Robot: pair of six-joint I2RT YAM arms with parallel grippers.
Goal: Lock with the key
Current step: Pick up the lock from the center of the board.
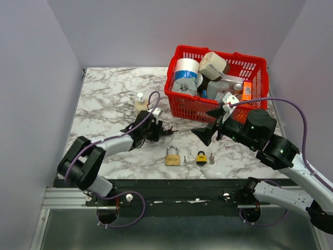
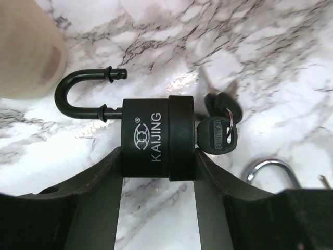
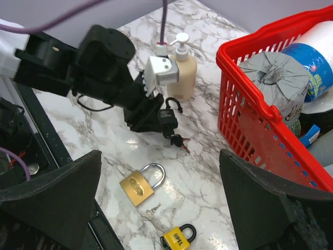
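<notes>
We see the cream plastic pump bottle (image 2: 26,49) only as a cropped blur, and the left gripper (image 2: 157,161) hides the silver steel shackle's (image 2: 270,162) lower half.

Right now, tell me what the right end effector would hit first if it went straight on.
Probably the brass padlock, on the marble tabletop between the fingers of the open right end effector in its wrist view. Depth is unclear: it might pass over it toward the black padlock.

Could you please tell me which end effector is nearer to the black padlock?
Left. The left end effector straddles the black padlock, a finger on each side; the right end effector hangs open, apart, by the red basket.
</notes>
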